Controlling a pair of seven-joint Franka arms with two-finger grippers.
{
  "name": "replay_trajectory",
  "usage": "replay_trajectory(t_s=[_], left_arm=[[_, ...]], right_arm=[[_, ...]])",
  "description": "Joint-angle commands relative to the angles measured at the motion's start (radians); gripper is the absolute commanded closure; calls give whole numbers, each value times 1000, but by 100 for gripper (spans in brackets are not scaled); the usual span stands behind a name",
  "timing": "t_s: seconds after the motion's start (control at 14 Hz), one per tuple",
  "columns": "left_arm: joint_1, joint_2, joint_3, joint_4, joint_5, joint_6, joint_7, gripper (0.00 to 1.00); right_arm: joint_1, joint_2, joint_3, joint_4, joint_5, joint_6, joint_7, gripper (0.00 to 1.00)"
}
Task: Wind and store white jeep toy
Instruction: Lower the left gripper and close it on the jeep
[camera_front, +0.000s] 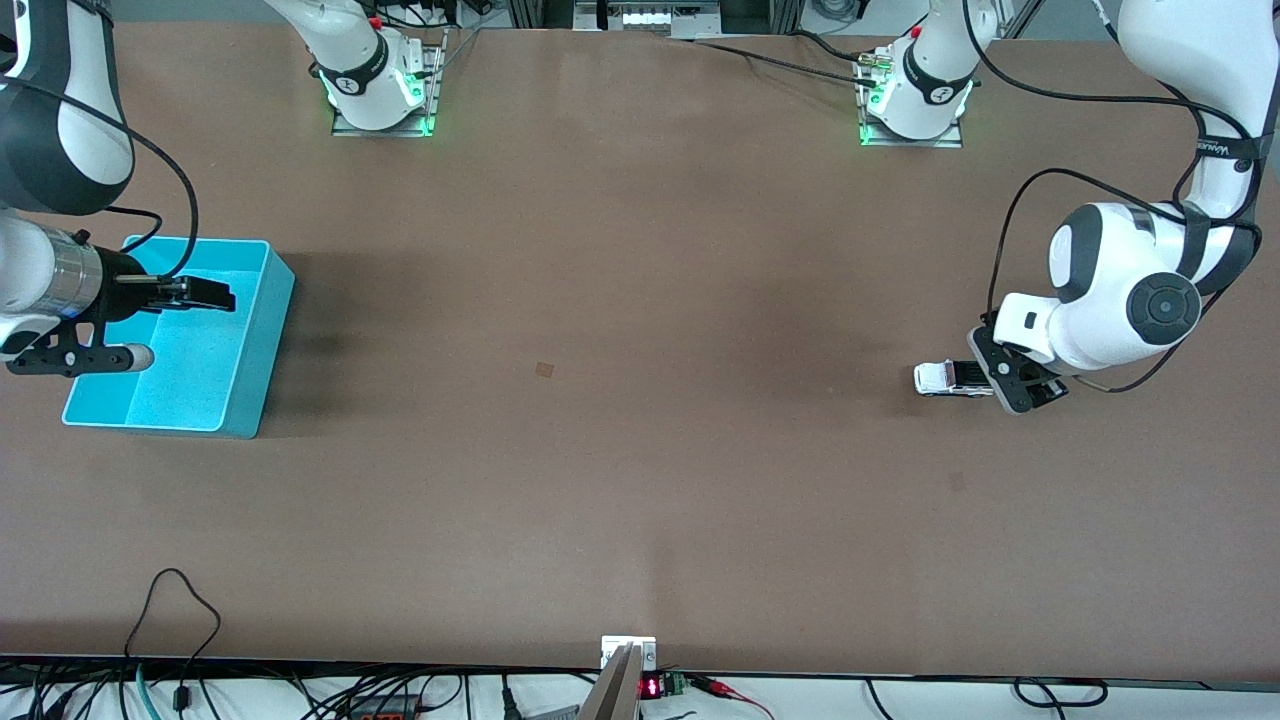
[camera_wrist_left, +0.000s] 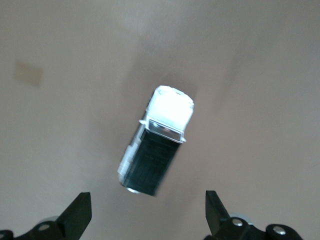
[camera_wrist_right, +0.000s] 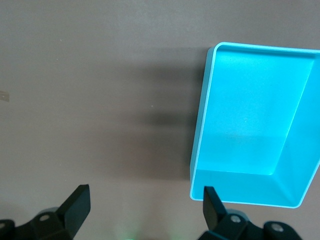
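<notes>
You are barely starting: the white jeep toy (camera_front: 945, 378) is sitting unwound on the counter (camera_front: 640, 450), directly under your left pincer (camera_wrist_left: 148, 214), whose jaws are standing wide and empty. Your right pincer (camera_wrist_right: 145, 211), also spread, is waiting over the empty turquoise bin (camera_front: 272, 330).

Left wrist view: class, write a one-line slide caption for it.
Open left gripper poised above the white jeep toy, which sits alone on the brown table.
</notes>
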Motion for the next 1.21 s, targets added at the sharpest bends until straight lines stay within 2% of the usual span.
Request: replay_trajectory(t_s=[0.0, 0.43, 0.79, 1.14], left_arm=[[6, 6, -5, -60, 30, 136, 159, 0], [9, 6, -5, -135, 30, 233, 280, 0], [18, 9, -3, -195, 31, 317, 282, 0], [17, 32, -5, -203, 31, 368, 287, 0]], right_arm=[[-3, -3, 1, 4, 4, -13, -11, 0], [0, -3, 2, 4, 2, -14, -13, 0], [2, -4, 2, 4, 2, -14, -11, 0], [2, -4, 2, 3, 2, -16, -11, 0]])
